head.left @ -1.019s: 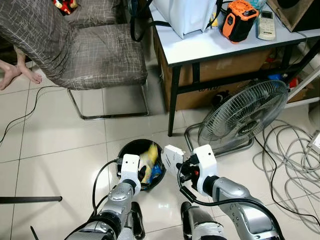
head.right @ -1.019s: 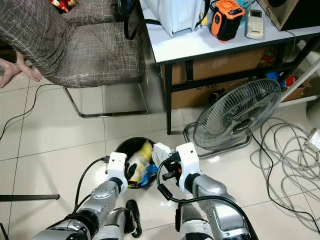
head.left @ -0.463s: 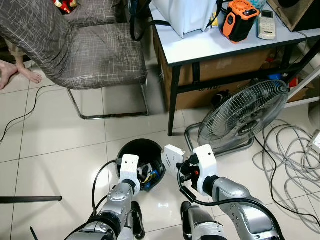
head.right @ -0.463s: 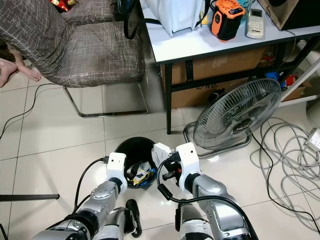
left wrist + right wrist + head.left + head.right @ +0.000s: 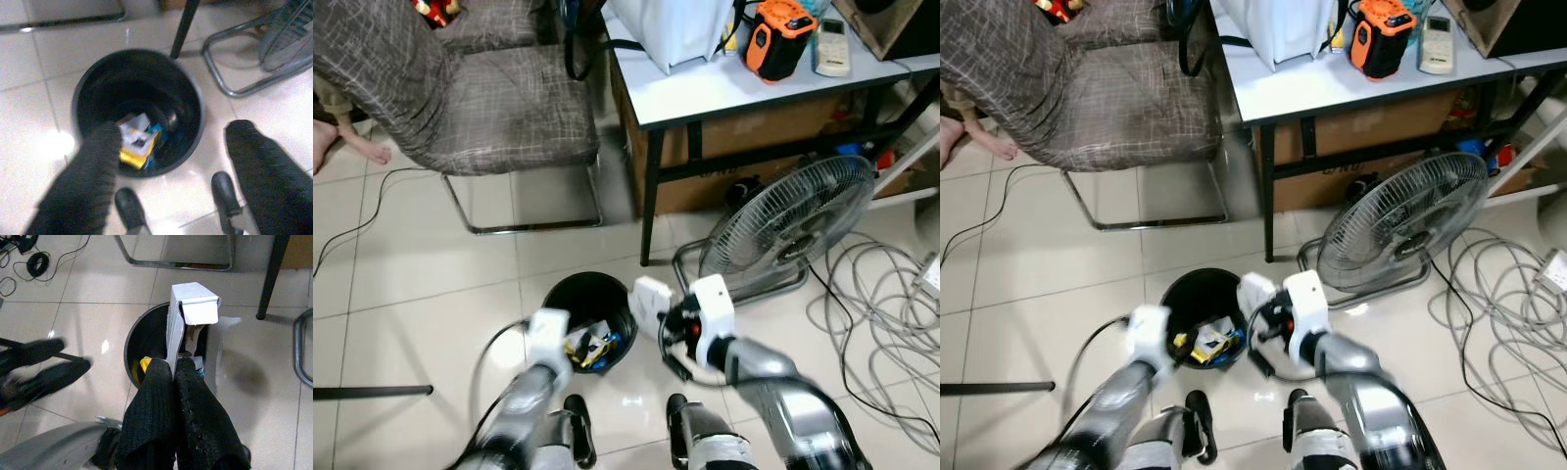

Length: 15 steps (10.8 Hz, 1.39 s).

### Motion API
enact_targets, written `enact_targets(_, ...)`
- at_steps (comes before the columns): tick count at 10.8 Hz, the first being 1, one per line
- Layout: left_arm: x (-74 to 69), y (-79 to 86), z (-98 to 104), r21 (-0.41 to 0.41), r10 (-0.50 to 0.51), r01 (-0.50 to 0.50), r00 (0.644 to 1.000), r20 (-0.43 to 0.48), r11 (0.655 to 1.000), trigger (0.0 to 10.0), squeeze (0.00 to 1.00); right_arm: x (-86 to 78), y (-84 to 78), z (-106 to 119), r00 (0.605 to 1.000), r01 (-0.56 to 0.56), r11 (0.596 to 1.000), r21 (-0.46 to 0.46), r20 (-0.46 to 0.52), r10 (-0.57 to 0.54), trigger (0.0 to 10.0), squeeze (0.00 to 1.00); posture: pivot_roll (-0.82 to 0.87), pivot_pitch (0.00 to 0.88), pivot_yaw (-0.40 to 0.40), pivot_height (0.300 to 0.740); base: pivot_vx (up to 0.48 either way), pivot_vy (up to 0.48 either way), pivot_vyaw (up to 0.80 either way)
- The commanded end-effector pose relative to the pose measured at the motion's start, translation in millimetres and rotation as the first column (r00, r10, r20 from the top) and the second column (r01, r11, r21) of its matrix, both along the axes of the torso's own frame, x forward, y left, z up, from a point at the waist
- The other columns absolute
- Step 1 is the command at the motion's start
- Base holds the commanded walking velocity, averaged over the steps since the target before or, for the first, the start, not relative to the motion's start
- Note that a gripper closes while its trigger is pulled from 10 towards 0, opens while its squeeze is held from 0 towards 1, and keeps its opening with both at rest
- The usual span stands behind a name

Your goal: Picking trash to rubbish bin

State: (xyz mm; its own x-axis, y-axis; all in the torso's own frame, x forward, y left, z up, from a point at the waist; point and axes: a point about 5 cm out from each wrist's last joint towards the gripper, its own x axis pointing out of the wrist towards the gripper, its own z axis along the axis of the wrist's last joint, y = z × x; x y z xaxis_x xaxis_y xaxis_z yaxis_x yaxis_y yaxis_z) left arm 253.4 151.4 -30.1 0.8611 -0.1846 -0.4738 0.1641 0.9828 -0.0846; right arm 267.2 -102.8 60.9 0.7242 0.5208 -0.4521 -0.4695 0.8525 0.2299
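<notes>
My right fingers (image 5: 173,382) pinch a white carton (image 5: 188,320) just above the bin (image 5: 134,340) rim. My left fingers (image 5: 171,152) are spread, empty, over the bin. A yellow wrapper (image 5: 137,147) lies inside: done. Remaining: release the carton into the bin.

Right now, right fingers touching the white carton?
Touching. In the right wrist view both black fingers pinch the lower edge of the white carton, which is held above the black bin.

Both arms are smeared by motion blur in the head views. The left gripper (image 5: 171,166) is blurred; bin (image 5: 88,88) contents partly hidden.
</notes>
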Motion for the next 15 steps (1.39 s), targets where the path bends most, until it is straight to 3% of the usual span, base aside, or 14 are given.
enact_targets(1,-14.0,3.9,-7.5,-0.012,-0.031,0.031,0.999,-0.024,0.999,10.0,1.00,-1.8,0.1,-11.6,0.999,0.007,1.000,-0.004,-0.037,-0.007,10.0,0.00,-0.16,0.315,0.057,0.740,0.000,0.000,0.00)
enact_targets(2,-29.7,12.5,-9.0,-0.004,-0.077,0.077,0.997,-0.018,0.997,10.0,1.00,4.7,2.1,-18.6,0.999,0.002,1.000,-0.003,-0.053,-0.002,10.0,0.00,-0.12,0.313,0.059,0.740,0.000,0.000,0.00)
enact_targets(4,-47.1,22.5,3.0,-0.013,-0.094,0.094,0.995,0.020,0.995,10.0,1.00,15.4,6.0,-27.3,0.998,-0.023,1.000,-0.004,-0.062,0.023,10.0,0.00,-0.06,0.313,0.065,0.740,0.000,0.000,0.00)
enact_targets(6,-63.2,17.4,18.1,-0.073,-0.173,0.175,0.984,0.039,0.982,10.0,1.00,25.3,8.0,-31.3,0.997,-0.039,0.999,-0.010,-0.065,0.038,10.0,0.00,-0.04,0.313,0.065,0.740,0.000,0.000,0.00)
enact_targets(7,-77.6,16.9,21.0,-0.088,-0.253,0.253,0.967,0.011,0.963,10.0,0.31,30.4,10.1,-30.7,0.997,-0.057,0.998,-0.008,-0.058,0.056,10.0,0.00,-0.03,0.312,0.063,0.740,0.000,0.000,0.00)
enact_targets(8,-90.7,19.4,23.0,-0.121,-0.318,0.315,0.948,-0.008,0.941,10.0,0.00,33.4,10.5,-30.0,0.996,-0.064,0.998,-0.003,-0.055,0.064,10.0,0.00,-0.03,0.313,0.065,0.740,0.000,0.000,0.00)
enact_targets(11,-116.4,28.9,24.6,-0.158,-0.403,0.381,0.904,-0.142,0.911,10.0,0.00,36.1,1.6,-36.6,0.997,-0.060,0.998,-0.009,-0.055,0.060,10.0,0.00,-0.02,0.316,0.069,0.740,0.000,0.000,0.00)
enact_targets(13,-115.7,28.8,23.3,-0.162,-0.416,0.391,0.895,-0.160,0.906,10.0,0.00,36.7,3.6,-38.0,0.997,-0.062,0.998,-0.003,-0.056,0.061,10.0,0.00,-0.02,0.316,0.076,0.740,0.000,0.000,0.00)
enact_targets(15,-116.9,29.1,20.9,-0.159,-0.420,0.395,0.888,-0.185,0.905,10.0,0.00,41.8,16.6,-33.5,0.996,-0.083,0.996,0.027,-0.035,0.084,10.0,0.00,-0.02,0.316,0.076,0.740,0.000,0.000,0.00)
